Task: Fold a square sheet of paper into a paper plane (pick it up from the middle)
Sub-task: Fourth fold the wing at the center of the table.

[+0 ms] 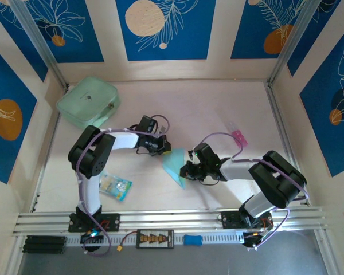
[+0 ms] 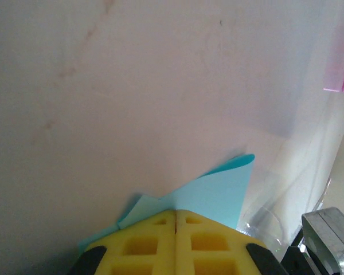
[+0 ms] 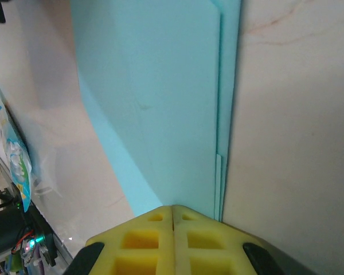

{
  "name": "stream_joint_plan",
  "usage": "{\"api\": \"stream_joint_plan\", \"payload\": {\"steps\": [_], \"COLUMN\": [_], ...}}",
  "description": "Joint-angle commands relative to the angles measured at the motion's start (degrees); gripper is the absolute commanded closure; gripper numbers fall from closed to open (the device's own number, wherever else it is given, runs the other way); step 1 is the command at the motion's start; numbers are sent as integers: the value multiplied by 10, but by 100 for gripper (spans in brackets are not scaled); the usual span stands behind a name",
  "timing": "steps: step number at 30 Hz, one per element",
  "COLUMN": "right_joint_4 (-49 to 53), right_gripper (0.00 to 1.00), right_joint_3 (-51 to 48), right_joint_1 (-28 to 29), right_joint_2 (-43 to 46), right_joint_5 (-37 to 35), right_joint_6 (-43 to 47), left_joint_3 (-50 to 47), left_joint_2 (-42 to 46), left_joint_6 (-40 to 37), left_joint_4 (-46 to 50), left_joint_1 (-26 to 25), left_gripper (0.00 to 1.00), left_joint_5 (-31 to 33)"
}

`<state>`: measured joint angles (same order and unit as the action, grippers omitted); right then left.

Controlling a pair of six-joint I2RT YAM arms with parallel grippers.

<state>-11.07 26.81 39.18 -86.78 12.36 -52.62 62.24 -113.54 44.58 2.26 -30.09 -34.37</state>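
With the left gripper (image 2: 176, 213) and right gripper (image 3: 173, 209) each pinching the paper plane (image 3: 160, 103) — it fans out just ahead of their tips, between them — I'd move both in step, layers aligned.

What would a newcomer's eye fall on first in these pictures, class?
The folded light-blue paper at the centre of the table, pinched from opposite sides by the left gripper and right gripper, both shut on it. Next, the mint-green pouch in the far left corner.
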Motion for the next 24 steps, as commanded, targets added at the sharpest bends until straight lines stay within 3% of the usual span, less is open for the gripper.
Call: {"api": "stream_joint_plan", "payload": {"steps": [1,9,13,19,24], "right_joint_4": [139,160,166,180,184], "right_gripper": [98,97,97,97,96], "right_joint_3": [-15,0,8,28,35], "right_joint_1": [0,-10,-17,-22,-25], "right_joint_2": [-19,-20,-22,-24,-25], "right_joint_5": [21,29,30,27,24], "right_joint_6": [31,56,69,82,84], "left_joint_3": [20,56,35,-12,-51], "left_joint_2": [-18,-7,39,125,133], "left_joint_6": [-22,-50,-53,-59,-51], "left_joint_4": [43,102,102,68,11], "left_joint_1": [24,34,34,13,-41], "left_gripper": [100,100,100,98,97], "left_joint_5": [76,105,118,84,29]}}
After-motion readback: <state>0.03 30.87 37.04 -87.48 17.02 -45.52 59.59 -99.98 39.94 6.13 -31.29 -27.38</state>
